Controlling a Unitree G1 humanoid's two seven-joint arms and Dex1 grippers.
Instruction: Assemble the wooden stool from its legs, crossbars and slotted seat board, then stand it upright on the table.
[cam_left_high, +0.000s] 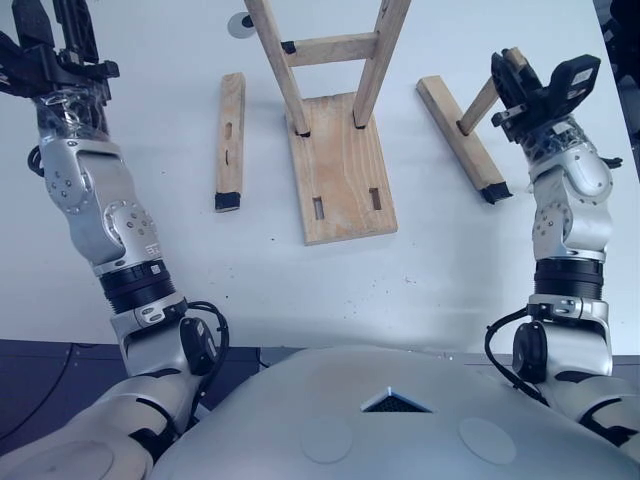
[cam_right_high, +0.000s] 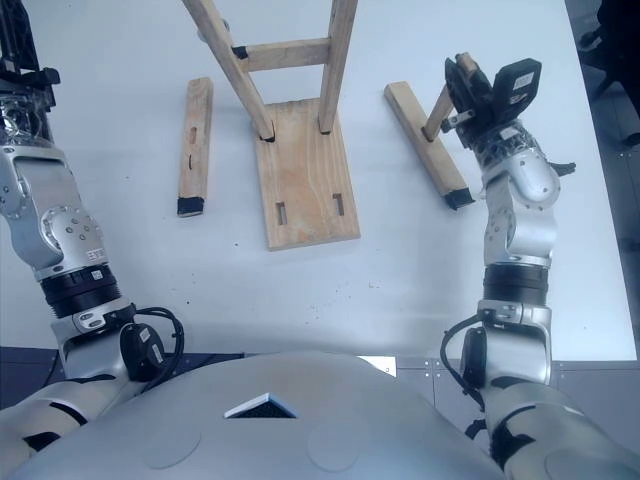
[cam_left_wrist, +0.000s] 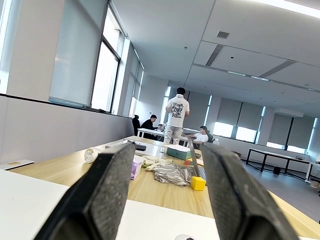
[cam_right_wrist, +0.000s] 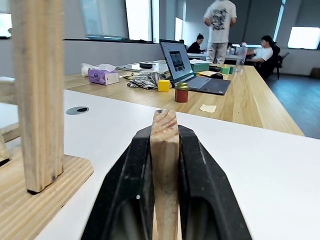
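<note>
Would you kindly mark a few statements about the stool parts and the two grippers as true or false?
1. Two legs stand in the far slots of the seat board. True.
2. The left gripper holds the loose leg. False: its fingers are open and empty, and that leg lies flat on the table, left of the seat board.
3. The right gripper is shut on a crossbar. True.
4. All four slots of the seat board are filled. False: the two near slots are empty.
</note>
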